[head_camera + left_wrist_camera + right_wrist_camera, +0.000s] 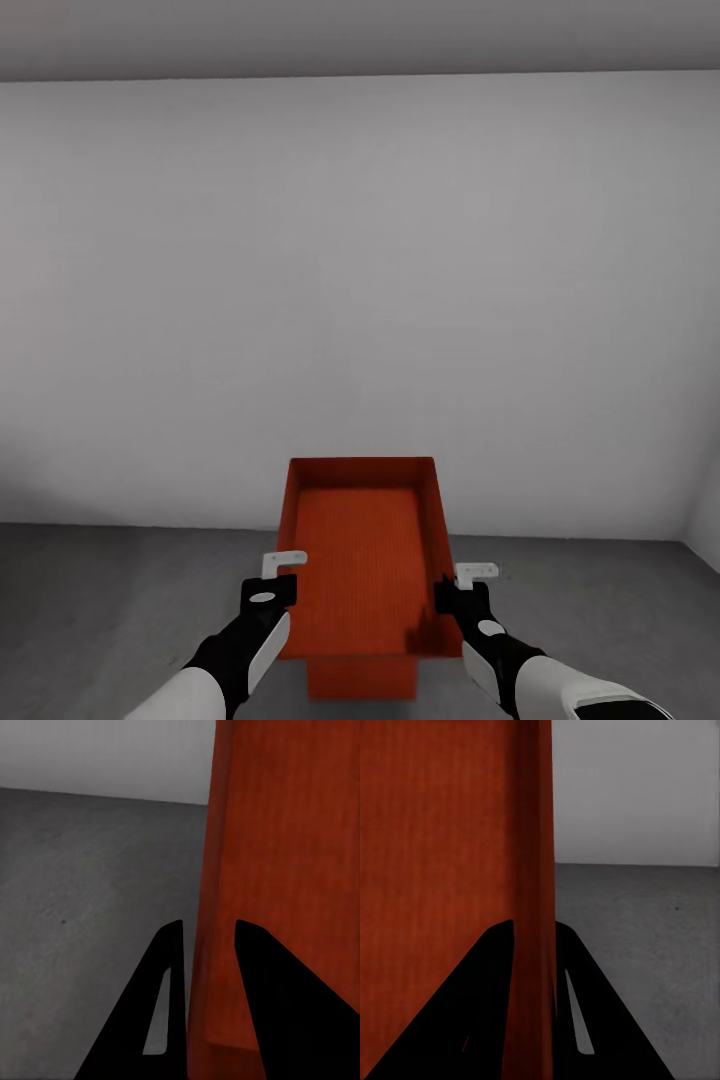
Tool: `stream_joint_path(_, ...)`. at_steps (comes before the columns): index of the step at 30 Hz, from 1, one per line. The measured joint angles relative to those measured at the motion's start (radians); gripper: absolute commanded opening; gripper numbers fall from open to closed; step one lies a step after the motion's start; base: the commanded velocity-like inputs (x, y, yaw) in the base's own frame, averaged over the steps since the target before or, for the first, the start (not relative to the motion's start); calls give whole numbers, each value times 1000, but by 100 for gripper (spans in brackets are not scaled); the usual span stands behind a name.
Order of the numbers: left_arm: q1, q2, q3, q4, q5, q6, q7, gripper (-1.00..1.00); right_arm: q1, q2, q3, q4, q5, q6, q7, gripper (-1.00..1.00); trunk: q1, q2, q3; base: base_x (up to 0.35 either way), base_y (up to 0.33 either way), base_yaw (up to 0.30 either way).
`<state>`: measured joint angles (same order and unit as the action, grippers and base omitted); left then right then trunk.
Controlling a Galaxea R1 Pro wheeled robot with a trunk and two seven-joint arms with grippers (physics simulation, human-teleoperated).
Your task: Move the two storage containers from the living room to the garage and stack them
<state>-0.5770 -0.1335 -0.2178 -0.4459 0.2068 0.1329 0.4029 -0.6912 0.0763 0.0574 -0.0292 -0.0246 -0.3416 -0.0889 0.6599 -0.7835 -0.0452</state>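
Note:
An open-topped red-orange storage container (360, 560) hangs in front of me, above the dark grey floor (120, 600) of the garage. My left gripper (288, 582) is shut on its left wall, and my right gripper (448, 592) is shut on its right wall. In the left wrist view the fingers (169, 975) straddle the thin red wall (285, 870). The right wrist view shows its fingers (499, 967) clamped on the other wall (435, 870). Directly beneath the held box, part of a second red-orange container (360, 682) shows, lower down.
A plain white-grey wall (360, 300) stands close ahead, meeting the concrete floor just behind the boxes. A wall corner (690, 530) shows at the far right. Bare floor stretches to both sides (600, 590).

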Motion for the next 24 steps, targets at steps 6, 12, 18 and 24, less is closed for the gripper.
stream_joint_path(6, 0, 0, 1, 2, -1, 0, -1, -100, 0, 0, 1, 1, -1, 0, 0, -100, 0, 0, 0, 320, 20, 0)
stream_joint_path(12, 0, 0, 1, 2, -2, -1, -1, -100, 0, 0, 2, 1, -2, 0, 0, -100, 0, 0, 0, 321, 2, 0)
stream_joint_path(18, 0, 0, 1, 2, -2, -1, -1, -100, 0, 0, 1, 1, -1, 0, 0, -100, 0, 0, 0, 321, 0, 0)
stream_joint_path(24, 0, 0, 1, 3, -2, -1, -1, -100, 0, 0, 1, 1, -1, 0, 0, -100, 0, 0, 0, 321, 0, 0)
